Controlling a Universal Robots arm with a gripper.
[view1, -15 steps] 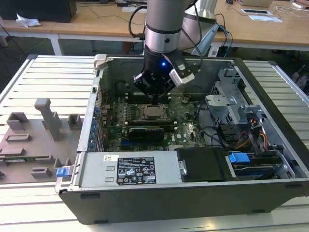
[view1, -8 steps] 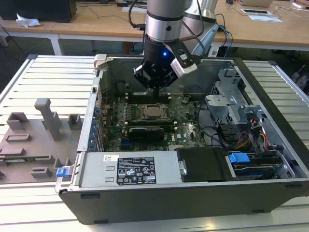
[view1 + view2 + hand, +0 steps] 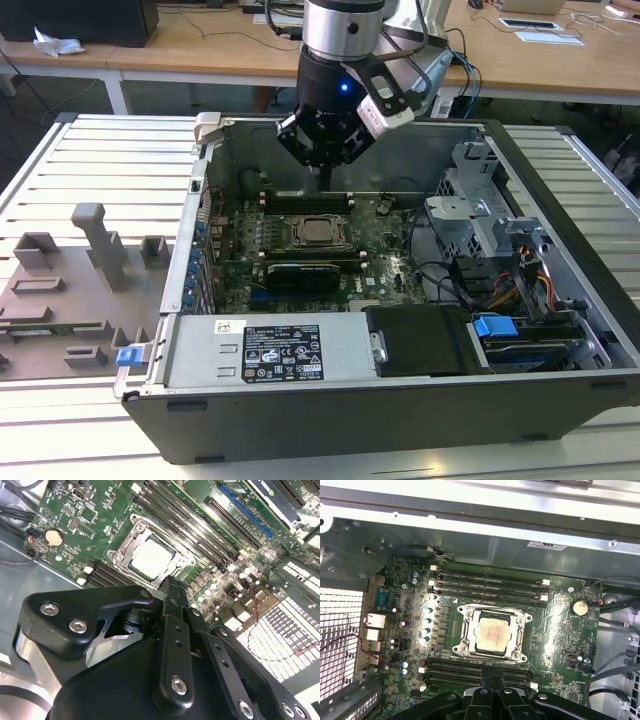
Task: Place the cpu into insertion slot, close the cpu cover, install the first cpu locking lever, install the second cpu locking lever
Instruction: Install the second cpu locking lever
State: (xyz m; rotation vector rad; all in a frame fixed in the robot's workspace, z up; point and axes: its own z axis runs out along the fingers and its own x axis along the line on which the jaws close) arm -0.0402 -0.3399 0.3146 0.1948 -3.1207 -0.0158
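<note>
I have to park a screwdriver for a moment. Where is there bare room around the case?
Free: the slatted table between the grey fixture tray and the case wall. Crowded: the green board around the chip, and the cable-filled drive bay at the exterior view's right.

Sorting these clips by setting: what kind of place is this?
Probably a lab or workshop bench: an open black desktop computer case lies on a slatted metal table, with long wooden desks behind.

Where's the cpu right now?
The cpu sits in the insertion slot under the closed cpu cover, between the two banks of memory slots in the first wrist view; the gripper hangs above the board.
</note>
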